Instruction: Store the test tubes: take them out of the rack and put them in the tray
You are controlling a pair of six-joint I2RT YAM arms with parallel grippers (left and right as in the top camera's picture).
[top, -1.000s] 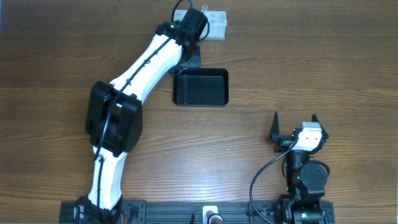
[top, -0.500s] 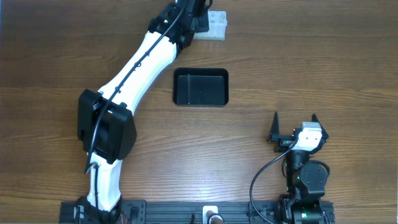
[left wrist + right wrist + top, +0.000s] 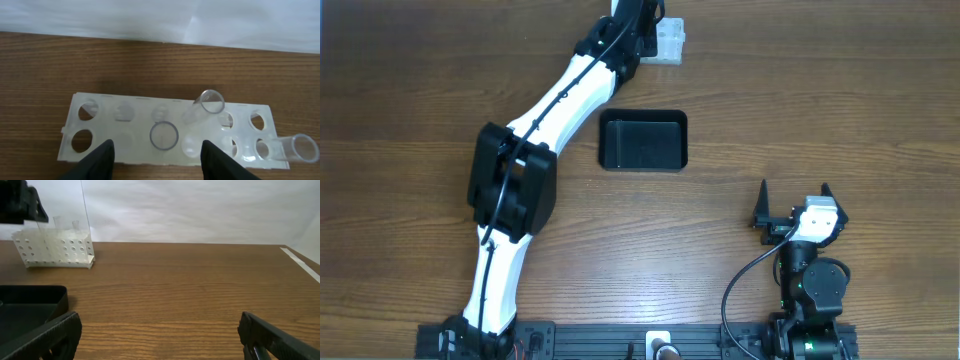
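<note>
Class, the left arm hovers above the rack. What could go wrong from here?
The open left gripper is lined up on one upright test tube; a leaning test tube close beside it could get knocked. The rack is held by nothing, so it might lift or slide with the tube.

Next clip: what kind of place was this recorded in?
Probably a robotics lab bench set up for a manipulation trial, not a working wet lab. The signs are a wood-grain table against a plain white backdrop, with a clear test tube rack holding a few tubes and a black tray with a tube in it.
</note>
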